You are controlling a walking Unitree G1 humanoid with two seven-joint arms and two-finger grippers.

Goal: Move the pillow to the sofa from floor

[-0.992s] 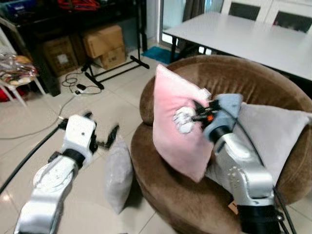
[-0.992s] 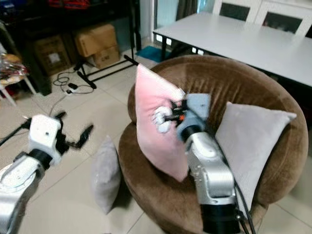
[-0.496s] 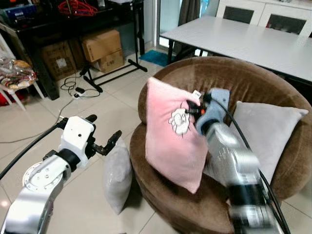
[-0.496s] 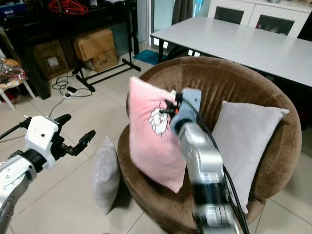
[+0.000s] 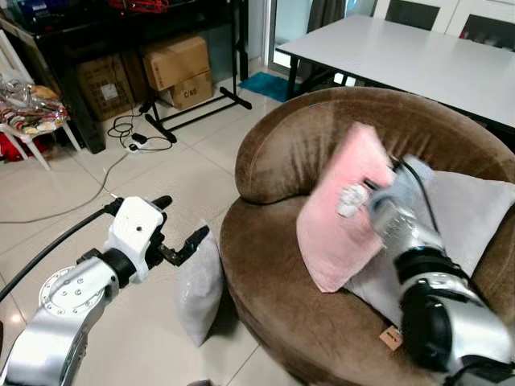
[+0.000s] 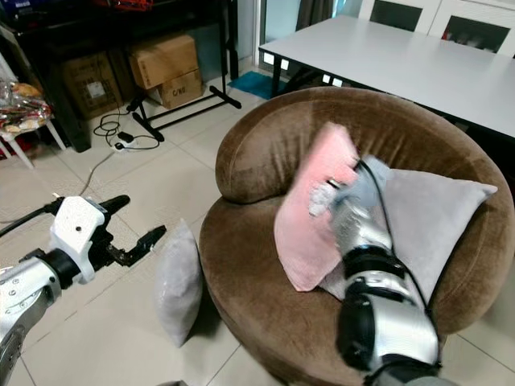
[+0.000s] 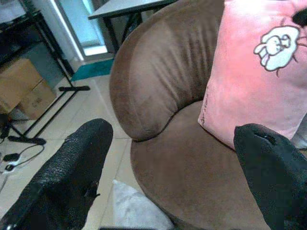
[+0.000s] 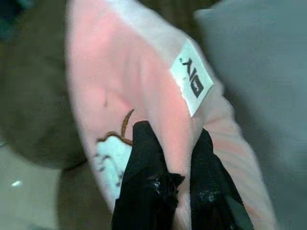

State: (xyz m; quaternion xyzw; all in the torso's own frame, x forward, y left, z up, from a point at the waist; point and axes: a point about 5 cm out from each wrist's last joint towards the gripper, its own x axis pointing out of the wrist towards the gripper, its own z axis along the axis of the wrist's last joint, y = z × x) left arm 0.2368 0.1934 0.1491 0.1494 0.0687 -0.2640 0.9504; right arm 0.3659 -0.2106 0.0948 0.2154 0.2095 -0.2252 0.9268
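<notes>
Along the left edge of the head view a white chair piled with bundles stands on pale floor tiles, with a cable trailing across them. Behind it, in the upper left, cardboard boxes sit under a dark shelf unit, beside a black floor stand and a teal mat near the doorway.

Lower left, the left gripper hovers above the floor with its black fingers spread apart and nothing between them. Just beside it, a grey pillow stands on the tiles, leaning against the front of the round brown sofa.

In the centre, the pink pillow with a small white cartoon print is over the sofa seat, tilted back towards the backrest, its lower corner near the cushion. The right gripper is clenched on the pillow's edge by the white label, one finger on each side of the fabric. To the right, a grey cushion leans against the sofa back. A grey table fills the upper right.
</notes>
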